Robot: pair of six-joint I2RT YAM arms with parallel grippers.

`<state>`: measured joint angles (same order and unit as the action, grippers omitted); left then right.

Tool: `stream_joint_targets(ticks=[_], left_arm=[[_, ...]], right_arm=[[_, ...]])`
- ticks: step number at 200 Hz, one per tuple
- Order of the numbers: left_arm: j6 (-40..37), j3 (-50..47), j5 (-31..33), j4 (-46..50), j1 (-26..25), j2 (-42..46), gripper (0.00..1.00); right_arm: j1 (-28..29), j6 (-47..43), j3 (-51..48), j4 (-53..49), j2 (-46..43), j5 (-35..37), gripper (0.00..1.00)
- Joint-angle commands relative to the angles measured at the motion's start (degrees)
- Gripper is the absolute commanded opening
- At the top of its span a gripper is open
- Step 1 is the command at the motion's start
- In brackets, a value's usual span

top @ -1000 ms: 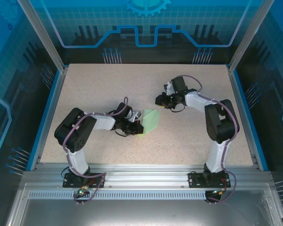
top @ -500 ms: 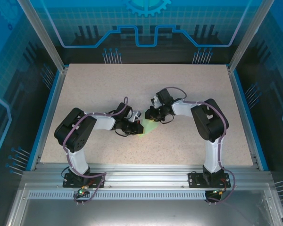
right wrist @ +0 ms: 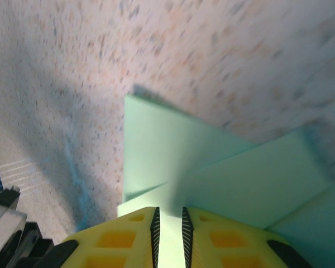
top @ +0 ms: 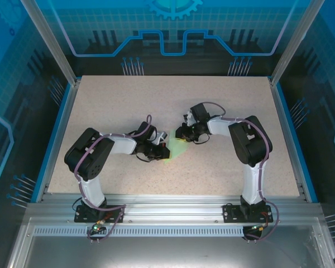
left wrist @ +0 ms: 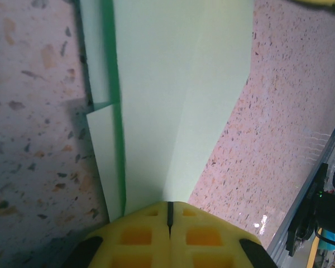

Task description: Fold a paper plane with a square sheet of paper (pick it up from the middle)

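Note:
The square sheet of paper (top: 177, 151), pale mint green and partly folded, lies at the table's middle between both arms. My left gripper (top: 161, 146) is shut on the sheet's left end; in the left wrist view its yellow fingers (left wrist: 168, 215) meet on the paper (left wrist: 167, 100), which runs away from them with a lengthwise crease. My right gripper (top: 182, 134) hangs low over the sheet's far right part. The right wrist view shows its jaws (right wrist: 168, 219) a narrow gap apart, directly above layered folds of the paper (right wrist: 212, 167).
The speckled beige tabletop (top: 128, 100) has blue rails along its left and right edges. An aluminium frame (top: 167, 201) runs along the near edge by the arm bases. Bare table stretches behind and to both sides of the paper.
The right gripper has swung left and down onto the paper. The flap that stood up a second ago now lies lower under it. The left arm has held still.

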<state>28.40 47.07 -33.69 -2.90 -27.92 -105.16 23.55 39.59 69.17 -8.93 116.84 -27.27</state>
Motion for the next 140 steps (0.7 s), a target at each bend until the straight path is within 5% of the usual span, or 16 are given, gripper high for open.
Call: stream_joint_targets(ticks=[1, 74, 140], left_arm=[[-1.5, -3.3, 5.7, 7.1, -0.2, -2.8, 0.0], [-1.2, -3.2, 5.6, 6.9, -0.2, -2.5, 0.0], [-1.0, -2.7, 5.2, 7.1, -0.3, -1.4, 0.0]], right_arm=[[-3.6, -1.4, 3.0, -1.8, 2.7, 2.2, 0.23], [-6.8, -2.6, 4.0, -3.4, -1.2, 1.1, 0.25], [0.2, -2.6, -1.0, -3.2, -8.3, 3.2, 0.26]])
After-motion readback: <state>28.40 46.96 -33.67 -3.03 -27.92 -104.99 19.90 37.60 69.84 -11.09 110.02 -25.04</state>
